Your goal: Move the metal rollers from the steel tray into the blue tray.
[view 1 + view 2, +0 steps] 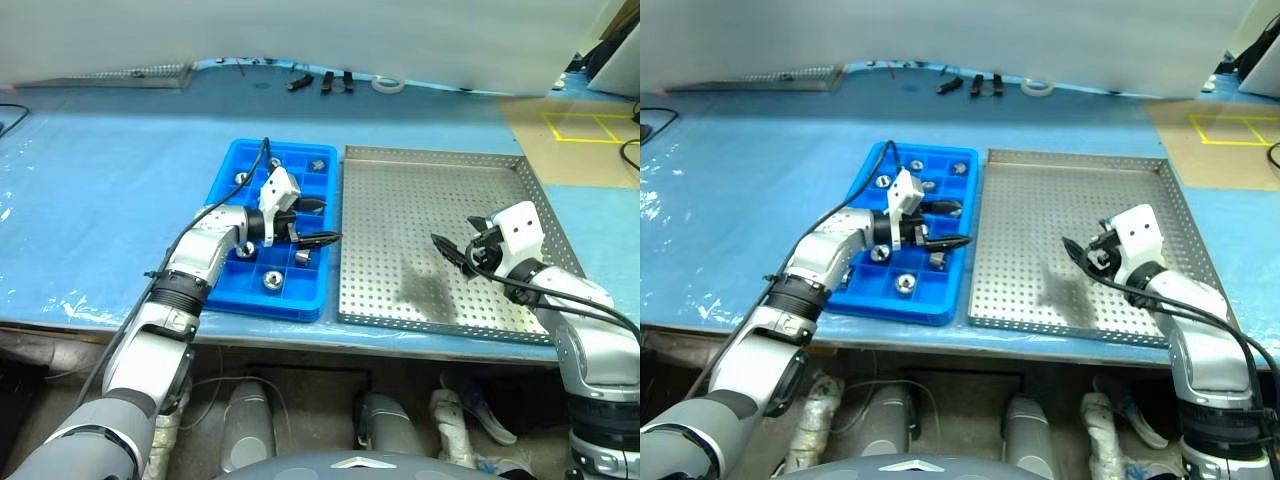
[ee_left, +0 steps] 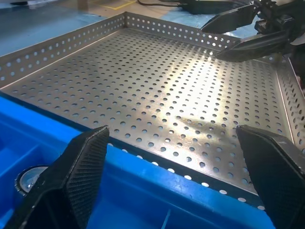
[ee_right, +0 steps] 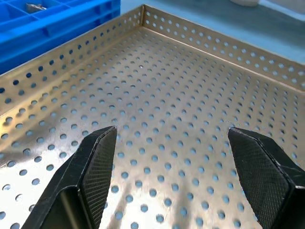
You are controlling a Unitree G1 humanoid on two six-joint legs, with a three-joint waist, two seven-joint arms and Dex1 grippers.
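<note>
Both grippers spread, nothing pinched.
I see left gripper [image 1: 318, 222] over the blue tray [image 1: 226, 176] holding metal rollers [image 1: 270, 280]; right gripper [image 1: 452, 250] over bare steel tray [image 1: 420, 190].

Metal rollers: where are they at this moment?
In the left eye view, the small silvery metal rollers sit in compartments of the bright blue plastic tray, left of the perforated steel tray, whose floor looks bare.

We're looking at a workshop: a blue-sheeted counter [image 1: 100, 170] carrying hand tools [image 1: 322, 81], tape roll [image 1: 388, 85], yellow tape markings [image 1: 590, 127] showing at the right.
</note>
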